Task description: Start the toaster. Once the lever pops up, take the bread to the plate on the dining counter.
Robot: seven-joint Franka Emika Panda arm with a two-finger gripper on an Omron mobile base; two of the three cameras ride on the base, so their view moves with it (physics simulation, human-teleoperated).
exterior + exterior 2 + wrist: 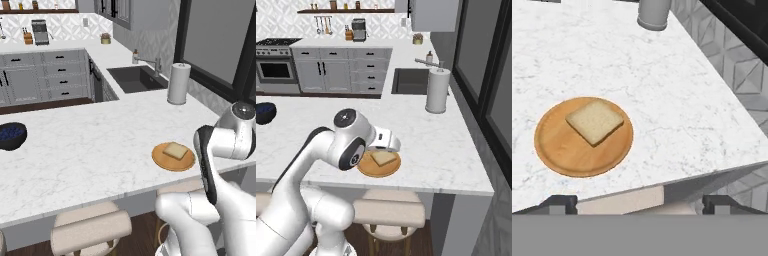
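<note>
Nearest you, the claw (640, 202) is hanging wide open and empty past the counter (677, 100) edge, since the bread (594, 120) is lying flat on the plate (557, 152), apparently delivered.

I see bread (175, 150) flat on the plate (165, 161); paper towel roll (178, 83) well behind plate, berry bowl (11, 135) far left of it.

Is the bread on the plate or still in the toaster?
On the plate. The bread lies flat on the round wooden plate on the dining counter.
</note>
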